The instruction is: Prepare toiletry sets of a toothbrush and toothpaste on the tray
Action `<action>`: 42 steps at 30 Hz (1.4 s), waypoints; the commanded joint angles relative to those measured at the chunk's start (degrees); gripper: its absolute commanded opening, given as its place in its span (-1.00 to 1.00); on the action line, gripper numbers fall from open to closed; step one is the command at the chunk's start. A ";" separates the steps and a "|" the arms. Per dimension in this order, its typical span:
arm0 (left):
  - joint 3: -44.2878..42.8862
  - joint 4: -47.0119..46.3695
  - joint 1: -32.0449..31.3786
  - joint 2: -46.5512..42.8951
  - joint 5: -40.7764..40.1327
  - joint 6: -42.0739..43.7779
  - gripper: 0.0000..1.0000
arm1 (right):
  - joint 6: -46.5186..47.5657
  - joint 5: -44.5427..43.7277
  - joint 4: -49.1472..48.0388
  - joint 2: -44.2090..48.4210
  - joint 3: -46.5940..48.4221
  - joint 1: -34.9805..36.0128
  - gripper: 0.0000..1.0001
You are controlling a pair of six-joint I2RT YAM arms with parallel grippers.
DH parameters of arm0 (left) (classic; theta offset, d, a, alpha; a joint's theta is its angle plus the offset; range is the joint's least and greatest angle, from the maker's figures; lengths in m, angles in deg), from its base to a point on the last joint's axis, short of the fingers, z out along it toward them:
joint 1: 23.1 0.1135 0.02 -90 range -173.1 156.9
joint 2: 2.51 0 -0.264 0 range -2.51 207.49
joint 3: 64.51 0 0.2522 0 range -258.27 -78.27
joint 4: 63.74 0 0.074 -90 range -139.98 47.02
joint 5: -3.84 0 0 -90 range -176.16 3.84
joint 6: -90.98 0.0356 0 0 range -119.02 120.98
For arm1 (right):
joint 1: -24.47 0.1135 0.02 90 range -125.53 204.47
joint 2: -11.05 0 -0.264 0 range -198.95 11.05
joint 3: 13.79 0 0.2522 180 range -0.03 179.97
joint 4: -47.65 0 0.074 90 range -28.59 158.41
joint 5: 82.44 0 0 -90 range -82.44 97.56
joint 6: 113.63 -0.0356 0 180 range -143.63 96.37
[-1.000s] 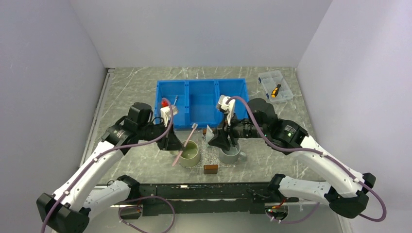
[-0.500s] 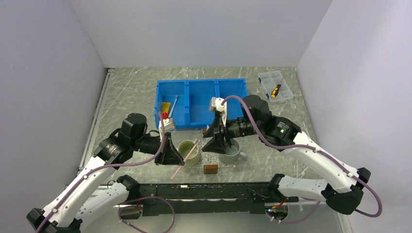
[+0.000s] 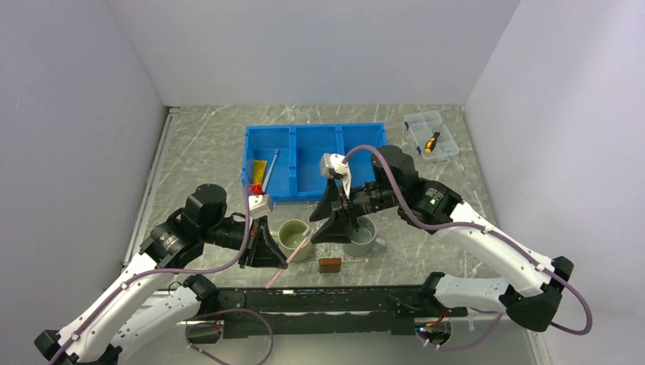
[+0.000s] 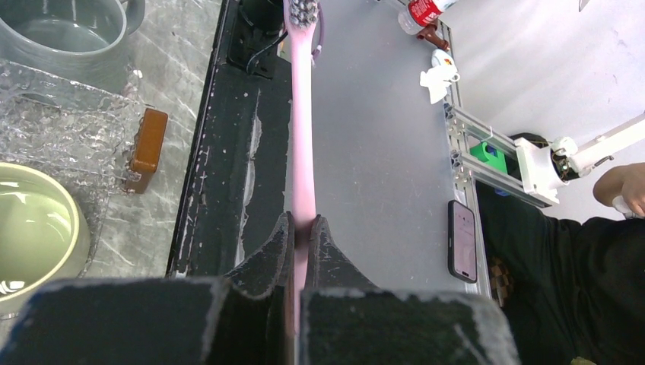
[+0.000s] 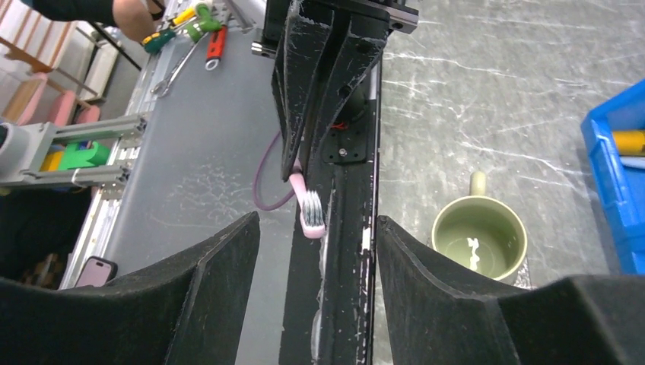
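Observation:
My left gripper (image 3: 268,252) is shut on the handle of a pink toothbrush (image 3: 300,243), just left of the green mug (image 3: 295,236). In the left wrist view the toothbrush (image 4: 302,137) runs straight out from the jaws (image 4: 302,222), bristles at the far end, over the black table edge. The clear tray (image 3: 329,264) with brown block handles lies between the green mug and the grey mug (image 3: 363,240); it also shows in the left wrist view (image 4: 65,133). My right gripper (image 3: 335,226) is open and empty above the tray. Its view shows the brush head (image 5: 312,214) between its fingers. A yellow toothpaste tube is visible in the blue bin.
A blue three-compartment bin (image 3: 316,161) stands behind the mugs, with a yellow toothpaste tube, a red item and a slim pale stick (image 3: 271,163) in its left compartment. A clear lidded box (image 3: 431,135) with a screwdriver sits at the back right. The black table edge (image 4: 228,152) is close.
My left gripper has drawn back toward the near edge with the pink toothbrush, carrying it from over the green mug to its near side. My right gripper has shifted left over the tray.

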 commanded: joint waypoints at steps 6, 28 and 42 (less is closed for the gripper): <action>-1.36 -0.14 -0.66 0.14 0.24 1.84 -1.00 | -1.20 5.74 -4.62 -2.54 0.69 0.04 0.06; -1.86 0.95 -0.83 0.79 -2.02 2.51 -0.77 | -1.04 8.66 -5.25 -3.41 -0.46 0.27 -1.00; -4.15 2.80 -0.80 2.90 -9.91 2.75 0.03 | 1.92 1.41 2.59 -2.71 2.76 0.24 -1.00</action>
